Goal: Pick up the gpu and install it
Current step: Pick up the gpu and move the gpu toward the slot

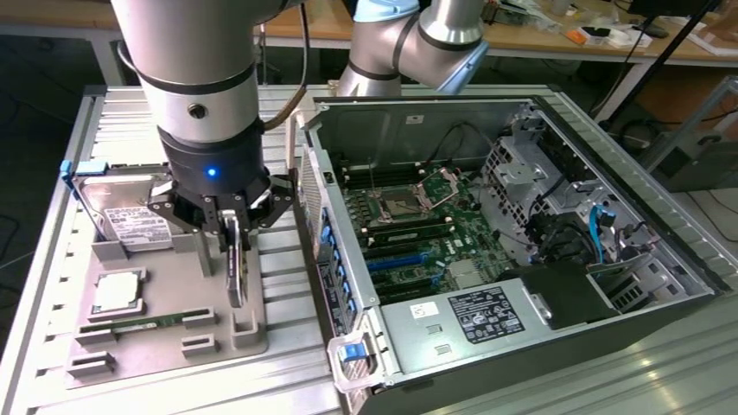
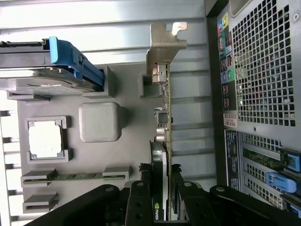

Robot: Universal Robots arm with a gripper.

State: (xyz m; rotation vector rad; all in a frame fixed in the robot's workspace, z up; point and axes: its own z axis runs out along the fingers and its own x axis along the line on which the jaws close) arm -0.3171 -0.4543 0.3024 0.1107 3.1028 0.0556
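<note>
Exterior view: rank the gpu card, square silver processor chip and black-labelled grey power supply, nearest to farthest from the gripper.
1. The gpu card: on edge between the gripper's fingers.
2. The square silver processor chip: on the grey tray, exterior view's left.
3. The black-labelled grey power supply: inside the open case, exterior view's right.

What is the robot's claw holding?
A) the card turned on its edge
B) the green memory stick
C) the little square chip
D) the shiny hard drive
A: the gripper is down over the top of the graphics card, which it holds on edge above the gray tray.
</note>
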